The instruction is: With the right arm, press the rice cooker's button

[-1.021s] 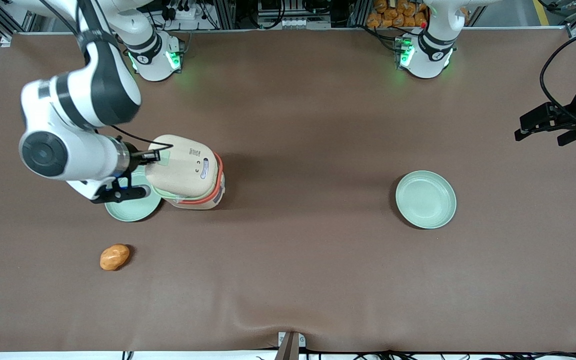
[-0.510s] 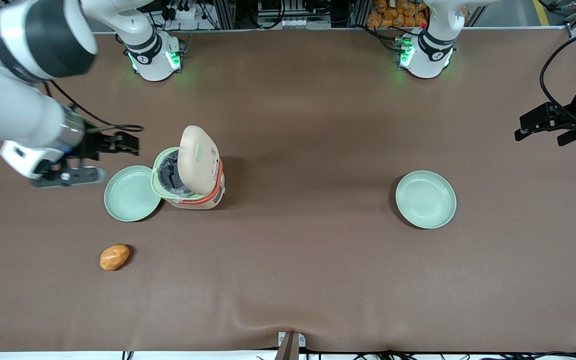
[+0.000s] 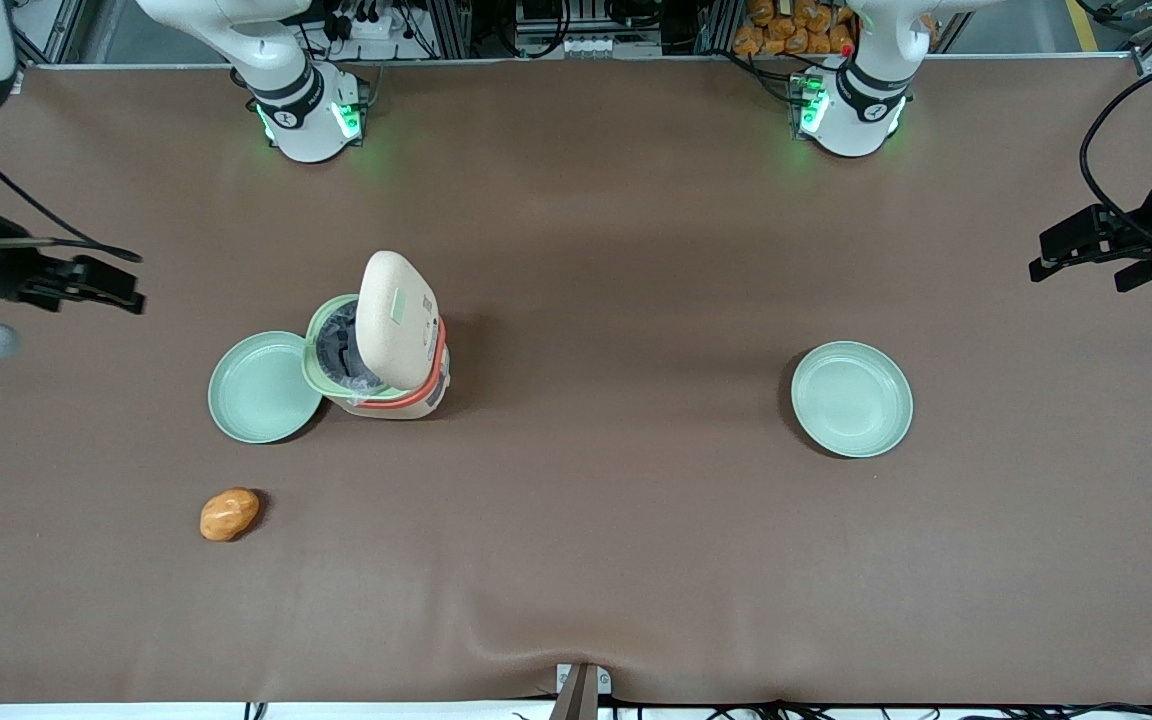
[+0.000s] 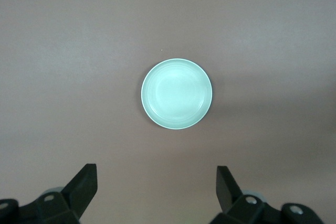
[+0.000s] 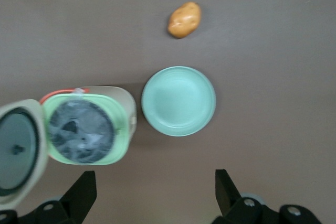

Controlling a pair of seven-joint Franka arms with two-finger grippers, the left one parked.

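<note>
Front view: the rice cooker (image 3: pixel 386 352) sits on the brown table (image 3: pixel 636 550) toward the working arm's end, its cream-white lid (image 3: pixel 396 318) swung up and standing open, the pale green button (image 3: pixel 403 303) on the raised lid. A pale green plate (image 3: pixel 264 388) touches its side, and a small orange potato (image 3: pixel 229 514) lies nearer the camera. The right arm's gripper (image 3: pixel 121 288) hangs well apart from the cooker, fingers spread with nothing between them. A second green plate (image 3: pixel 851 399) lies toward the parked arm's end.

Table layout, twelve o'clock away from the front camera
From the rice cooker (image 3: pixel 406 400): plate (image 3: pixel 264 388) just beside at nine, potato (image 3: pixel 229 514) at eight, gripper (image 3: pixel 121 290) at ten, well apart, second plate (image 3: pixel 851 398) at three.
</note>
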